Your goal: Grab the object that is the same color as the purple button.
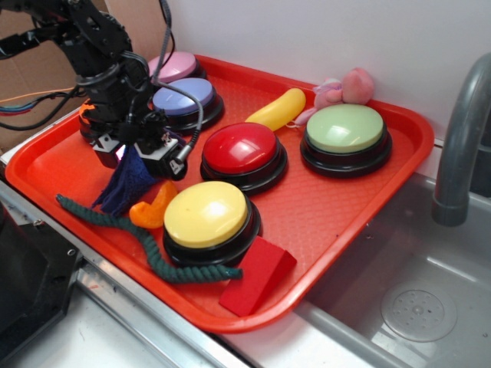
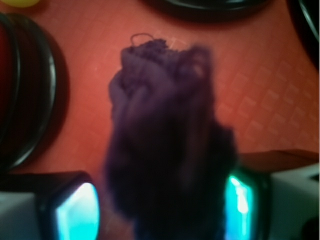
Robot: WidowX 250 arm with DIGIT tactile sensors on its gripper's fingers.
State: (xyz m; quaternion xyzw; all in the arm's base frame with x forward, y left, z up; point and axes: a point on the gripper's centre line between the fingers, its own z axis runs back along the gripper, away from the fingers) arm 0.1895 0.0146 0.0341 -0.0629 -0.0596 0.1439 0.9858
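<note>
The object, a dark purple fuzzy cloth, hangs in a peak from my gripper over the left part of the red tray. Its lower end reaches down beside the green rope. In the wrist view the cloth fills the space between my glowing cyan fingertips, and the gripper is shut on it. The purple button, periwinkle with a black base, stands just behind the gripper, partly hidden by the arm.
A pink button stands at the back left. Red, yellow and green buttons fill the middle. An orange piece, a red block, a yellow banana and a pink toy lie around. A sink is at right.
</note>
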